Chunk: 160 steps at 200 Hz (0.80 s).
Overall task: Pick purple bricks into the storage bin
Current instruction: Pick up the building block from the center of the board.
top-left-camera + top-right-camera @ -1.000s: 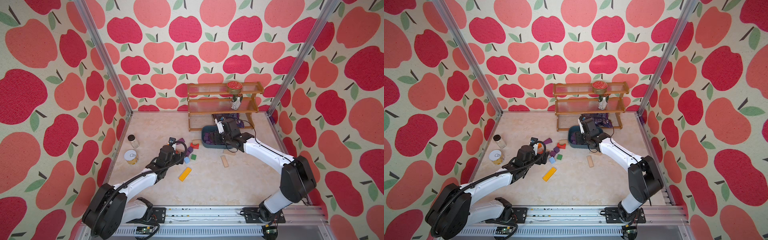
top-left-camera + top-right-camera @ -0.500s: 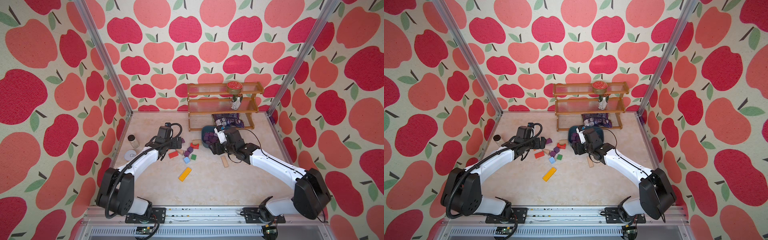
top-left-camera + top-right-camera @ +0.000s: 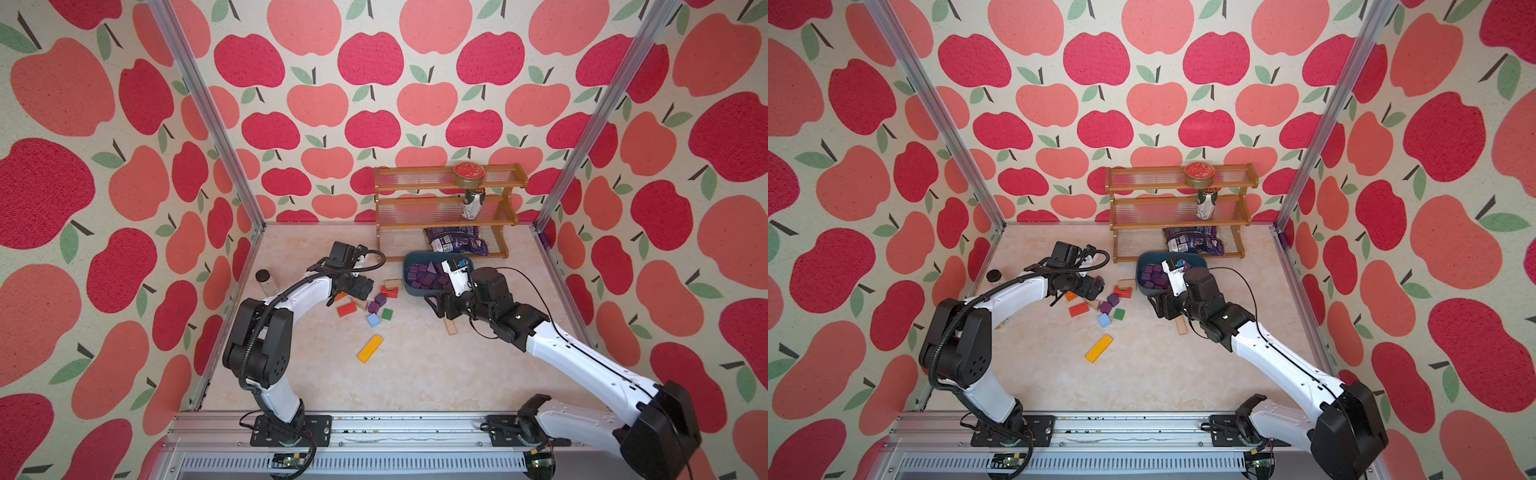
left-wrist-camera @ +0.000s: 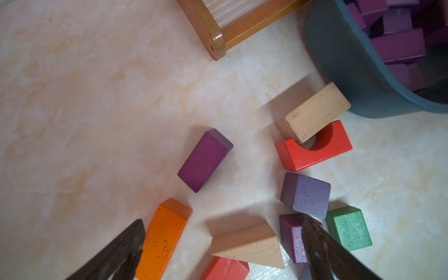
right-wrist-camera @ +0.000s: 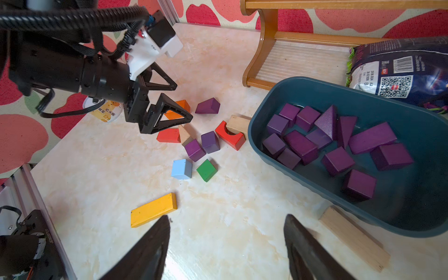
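Filling the storage bin [image 5: 339, 97] is nearly done. Most purple bricks [image 5: 300, 145] lie inside it, near the far edge of the surface [image 3: 415, 374]. Three loose purple bricks [image 5: 210, 141] wait near the middle. The left pincer [image 4: 223, 220] hangs wide open and empty above them. The right pincer [image 5: 226, 217] is open and empty beside the bin.

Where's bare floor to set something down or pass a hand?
Free: wide floor between the yellow block and the front rail; also the back-left corner, bordered by the rack and the jar. Crowded: loose blocks packed between the left pincer and the bin.
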Tool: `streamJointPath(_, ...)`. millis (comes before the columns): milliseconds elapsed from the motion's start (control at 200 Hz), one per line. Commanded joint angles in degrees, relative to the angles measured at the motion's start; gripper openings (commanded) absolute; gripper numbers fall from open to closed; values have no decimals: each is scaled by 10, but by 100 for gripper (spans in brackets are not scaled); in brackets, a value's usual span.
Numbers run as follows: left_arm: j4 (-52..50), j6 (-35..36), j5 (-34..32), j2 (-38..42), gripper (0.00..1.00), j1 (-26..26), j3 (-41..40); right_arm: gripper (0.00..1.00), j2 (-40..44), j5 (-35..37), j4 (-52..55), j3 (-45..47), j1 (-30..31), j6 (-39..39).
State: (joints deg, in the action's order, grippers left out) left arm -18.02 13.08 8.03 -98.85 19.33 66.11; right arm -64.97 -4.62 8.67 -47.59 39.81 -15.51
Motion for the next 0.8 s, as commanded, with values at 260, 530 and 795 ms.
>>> streamJointPath(260, 26, 111, 133, -44, 95, -81, 31, 81, 57, 24, 17, 33, 4, 20)
streamJointPath(530, 10, 124, 107, -111, 96, -90, 87, 90, 91, 42, -6, 69, 3, 32)
streamJointPath(795, -13, 146, 83, -149, 90, -85, 132, 90, 106, 54, -5, 85, 3, 37)
